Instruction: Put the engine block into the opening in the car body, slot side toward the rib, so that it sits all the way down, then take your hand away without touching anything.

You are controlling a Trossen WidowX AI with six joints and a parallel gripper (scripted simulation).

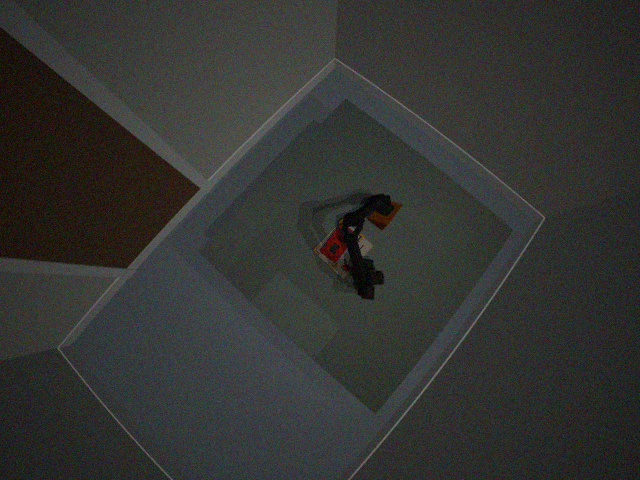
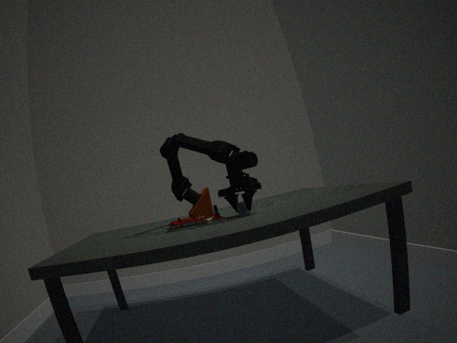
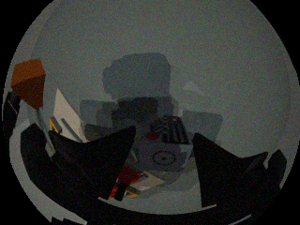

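- I have the gripper [image 2: 241,202] lowered to the table [image 2: 332,206], fingers pointing down on either side of the small grey engine block [image 2: 242,209].
- On the wrist view the engine block [image 3: 164,148] sits between my two dark fingers, a round marking showing on its upper face.
- The jaws stand part-way in, narrower than full spread. I cannot tell from these dim frames whether the pads already bear on the block or hang just off its sides.
- The block rests on the table surface; it is outside the car body.
- The red car body [image 1: 332,246] lies beside the gripper, toward the arm's base, flat on a pale board [image 1: 366,244]. In the exterior view the car body [image 2: 184,221] shows as a low red strip on the table.
- Beyond it, by the base, I see an orange wedge-shaped piece [image 2: 202,204], well apart from the fingers.
- From above, the arm [image 1: 354,248] crosses over the car body and hides the block.
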